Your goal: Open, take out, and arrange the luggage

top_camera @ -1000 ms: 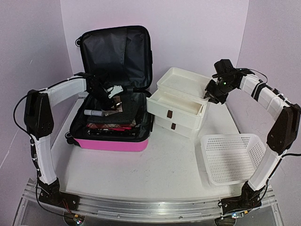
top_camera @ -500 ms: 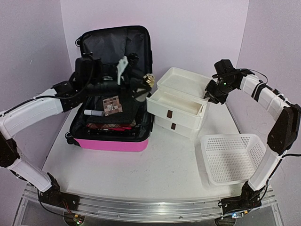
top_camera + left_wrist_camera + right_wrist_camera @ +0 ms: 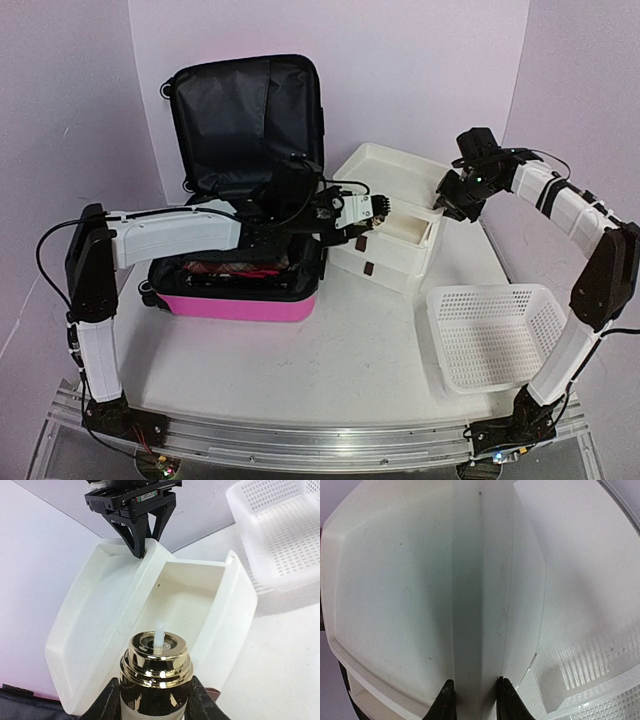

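The luggage (image 3: pixel 238 303) is a hot-pink suitcase lying open at the left, its black-lined lid (image 3: pixel 245 115) standing upright and several items still inside. My left gripper (image 3: pixel 366 214) reaches right from it and is shut on a bottle (image 3: pixel 156 667) with a shiny gold collar and a white stem. The bottle hangs just above the near end of the pulled-out white drawer (image 3: pixel 187 605). My right gripper (image 3: pixel 446 201) is shut on the rim at the front right corner of the drawer stack's top tray, one finger (image 3: pixel 446 700) on each side of the white wall.
The white drawer stack (image 3: pixel 372 262) stands right of the suitcase, its top tray (image 3: pixel 385 168) pushed back. A white mesh basket (image 3: pixel 495 335) sits at the front right. Lilac walls close in on three sides.
My left arm lifted the bottle out of the suitcase and swung it right, over the open drawer. The right arm stayed on the drawer stack's rim.
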`<state>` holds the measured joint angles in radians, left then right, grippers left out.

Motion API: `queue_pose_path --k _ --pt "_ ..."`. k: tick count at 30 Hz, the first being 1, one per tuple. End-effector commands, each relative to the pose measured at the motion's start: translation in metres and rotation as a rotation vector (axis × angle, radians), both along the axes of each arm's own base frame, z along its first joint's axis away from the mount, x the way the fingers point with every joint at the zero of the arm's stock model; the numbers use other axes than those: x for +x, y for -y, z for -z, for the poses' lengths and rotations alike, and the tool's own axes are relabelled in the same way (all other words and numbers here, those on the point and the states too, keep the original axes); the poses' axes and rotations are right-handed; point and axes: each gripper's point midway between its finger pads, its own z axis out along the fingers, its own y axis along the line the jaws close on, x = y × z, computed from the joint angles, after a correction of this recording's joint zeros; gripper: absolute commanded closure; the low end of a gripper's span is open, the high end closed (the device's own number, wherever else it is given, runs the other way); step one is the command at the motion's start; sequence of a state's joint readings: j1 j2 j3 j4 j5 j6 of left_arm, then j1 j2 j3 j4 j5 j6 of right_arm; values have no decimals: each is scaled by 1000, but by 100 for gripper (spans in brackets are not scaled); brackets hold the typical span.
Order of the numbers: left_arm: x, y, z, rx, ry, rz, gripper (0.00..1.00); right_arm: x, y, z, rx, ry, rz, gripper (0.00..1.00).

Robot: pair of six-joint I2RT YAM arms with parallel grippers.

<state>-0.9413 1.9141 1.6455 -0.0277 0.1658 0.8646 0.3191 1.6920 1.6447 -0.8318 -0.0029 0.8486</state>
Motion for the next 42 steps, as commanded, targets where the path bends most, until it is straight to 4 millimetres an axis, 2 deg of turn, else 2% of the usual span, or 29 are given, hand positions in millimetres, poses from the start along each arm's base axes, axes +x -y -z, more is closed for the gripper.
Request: queue_pose_path --k 1,8,11,16,26,30,35,42 --pt "22 5 -58 -41 175 -66 84 -13 -29 -4 100 -14 -97 100" --pt "26 8 -55 -9 194 -65 84 -12 -30 -7 103 -10 -102 100" --pt "34 10 -46 59 231 -74 83 -12 -30 -7 105 -9 -102 100" --pt "59 14 -17 229 256 -125 83 -14 -29 -7 105 -9 -100 100" --pt "62 13 19 358 234 -103 74 -14 -27 -8 101 -6 -90 100" --pt "64 10 24 381 228 -115 69 -15 -27 -6 98 -9 -92 100" --pt "63 8 22 386 223 -118 60 -13 -28 -8 102 -6 -94 100" --pt "54 5 17 390 206 -86 39 -14 -27 -10 103 -1 -92 100"
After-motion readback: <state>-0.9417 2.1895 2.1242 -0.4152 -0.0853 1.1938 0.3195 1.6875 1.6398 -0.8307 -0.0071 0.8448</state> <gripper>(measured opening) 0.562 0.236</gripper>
